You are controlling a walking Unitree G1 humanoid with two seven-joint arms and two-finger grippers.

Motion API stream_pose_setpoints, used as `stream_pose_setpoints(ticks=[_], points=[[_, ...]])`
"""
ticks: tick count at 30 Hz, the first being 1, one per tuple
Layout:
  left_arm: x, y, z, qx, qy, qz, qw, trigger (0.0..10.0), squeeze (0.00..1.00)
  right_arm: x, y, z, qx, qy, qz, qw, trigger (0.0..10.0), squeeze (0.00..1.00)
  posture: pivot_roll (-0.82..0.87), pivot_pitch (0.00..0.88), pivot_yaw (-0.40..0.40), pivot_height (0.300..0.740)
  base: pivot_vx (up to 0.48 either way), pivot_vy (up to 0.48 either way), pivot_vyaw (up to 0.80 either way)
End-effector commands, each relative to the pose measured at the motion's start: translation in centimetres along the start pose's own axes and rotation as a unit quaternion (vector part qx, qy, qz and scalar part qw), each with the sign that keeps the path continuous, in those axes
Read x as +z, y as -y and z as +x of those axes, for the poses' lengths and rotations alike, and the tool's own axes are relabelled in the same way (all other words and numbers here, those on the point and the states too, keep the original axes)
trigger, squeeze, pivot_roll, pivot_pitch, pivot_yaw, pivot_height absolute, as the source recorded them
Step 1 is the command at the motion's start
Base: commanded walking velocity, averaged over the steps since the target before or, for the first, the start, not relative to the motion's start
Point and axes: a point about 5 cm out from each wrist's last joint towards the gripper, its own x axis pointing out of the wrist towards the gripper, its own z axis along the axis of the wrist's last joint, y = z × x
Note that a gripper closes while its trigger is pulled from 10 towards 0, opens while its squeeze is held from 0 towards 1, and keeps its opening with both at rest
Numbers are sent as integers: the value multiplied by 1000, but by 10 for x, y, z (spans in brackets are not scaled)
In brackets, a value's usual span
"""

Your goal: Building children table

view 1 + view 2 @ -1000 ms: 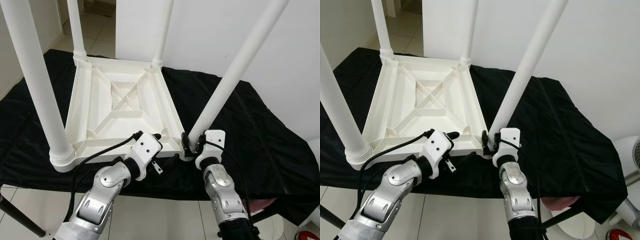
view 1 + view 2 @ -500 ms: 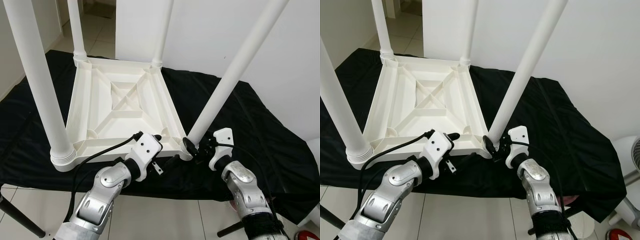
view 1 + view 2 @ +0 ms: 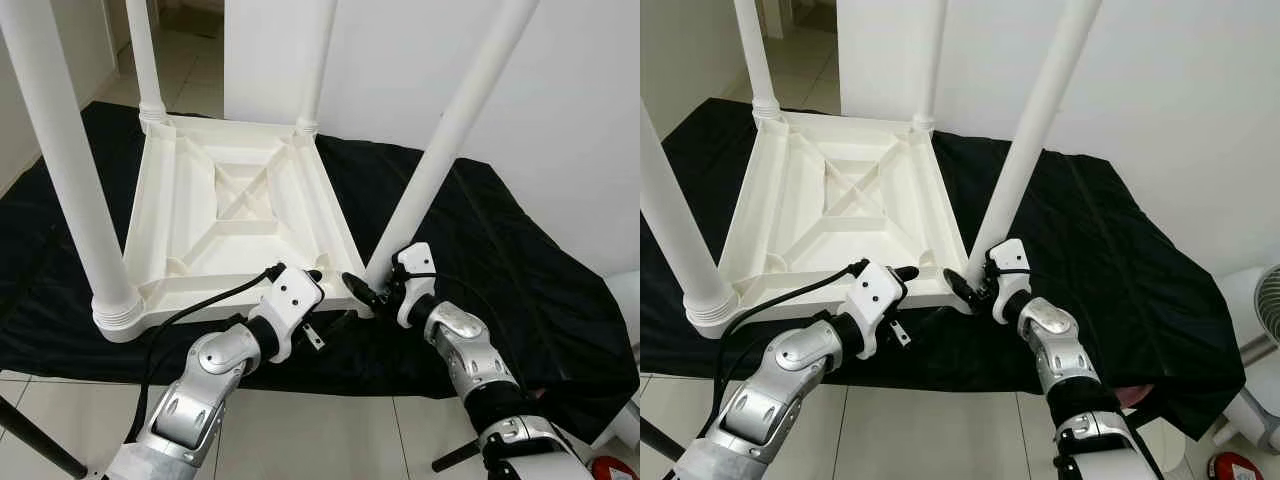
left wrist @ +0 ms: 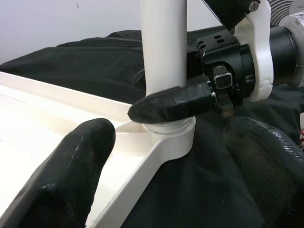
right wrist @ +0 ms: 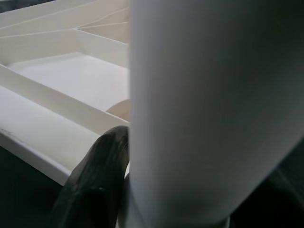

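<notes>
The white plastic children's table (image 3: pixel 240 215) is lying upside down on the black-draped surface (image 3: pixel 520 250), its ribbed underside facing up and its four legs pointing upward. The near right leg (image 3: pixel 440 150) is leaning rightward, its long axis running from the corner socket (image 4: pixel 168 135) up and away. The right gripper (image 3: pixel 375 292) is clamping its black fingers (image 4: pixel 171 102) around the base of this leg, just above the socket. The left gripper (image 3: pixel 318 300) is hovering with fingers spread apart, straddling the near rim of the tabletop beside that corner without closing on it. The table looks like hollow moulded plastic, so it is probably light, stiff and smooth, likely slippery under the pads. Low on the leg, near the socket, seems the best place to take hold.
</notes>
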Motion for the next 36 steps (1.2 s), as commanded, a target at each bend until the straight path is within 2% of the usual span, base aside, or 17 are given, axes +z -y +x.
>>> stream_pose_setpoints(ticks=[1, 14, 15, 16, 17, 19, 22, 24, 25, 26, 28, 29, 32, 36], points=[[5, 3, 1, -7, 6, 2, 1000, 10000, 0, -13, -5, -1, 19, -31, 8, 999, 0, 0, 68, 0, -151, 740, 0, 0, 0], [6, 6, 4, -15, 9, 0, 1000, 10000, 0, -20, -5, -13, 13, -8, 32, 999, 0, 0, 53, 0, -146, 740, 0, 0, 0], [5, 7, 4, -17, 9, -2, 1000, 10000, 0, -18, -6, -13, -15, -3, 32, 999, 10000, 0, 50, 0, -145, 740, 0, 0, 0], [5, 7, 4, -17, 9, -2, 1000, 10000, 0, -18, -6, -13, -15, -3, 32, 999, 10000, 0, 50, 0, -145, 740, 0, 0, 0], [5, 8, 4, -18, 8, -3, 1000, 10000, 0, -16, -7, -13, -49, -2, 32, 998, 10000, 0, 45, 0, -148, 740, 0, 0, 0], [5, 8, 4, -18, 8, -3, 1000, 10000, 0, -16, -7, -13, -49, -2, 32, 998, 10000, 0, 45, 0, -148, 740, 0, 0, 0], [5, 10, 5, -21, 9, -6, 1000, 10000, 0, -13, -10, -11, -145, 3, 53, 988, 10000, 0, 37, 0, -149, 740, 0, 0, 0], [5, 10, 5, -21, 9, -6, 1000, 10000, 0, -13, -10, -11, -145, 3, 53, 988, 10000, 0, 37, 0, -149, 740, 0, 0, 0], [5, 11, 7, -23, 11, -8, 1000, 10000, 0, -17, -15, -10, -241, -11, 80, 967, 10000, 0, 33, 0, -150, 740, 0, 0, 0], [5, 11, 7, -23, 11, -8, 1000, 10000, 0, -17, -15, -10, -241, -11, 80, 967, 10000, 0, 33, 0, -150, 740, 0, 0, 0], [5, 11, 7, -24, 11, -8, 1000, 10000, 0, -21, -20, -10, -289, -21, 88, 953, 10000, 0, 33, 0, -151, 740, 0, 0, 0], [5, 11, 7, -24, 11, -8, 1000, 10000, 0, -21, -20, -10, -289, -21, 88, 953, 10000, 0, 33, 0, -151, 740, 0, 0, 0], [5, 11, 8, -25, 12, -8, 1000, 10000, 0, -21, -28, -9, -336, -23, 93, 937, 10000, 0, 37, 0, -156, 740, 0, 0, 0], [5, 11, 7, -24, 13, -9, 1000, 10000, 0, -18, -40, -4, -327, -16, 96, 940, 10000, 0, 37, 0, -156, 740, 0, 0, 0]])
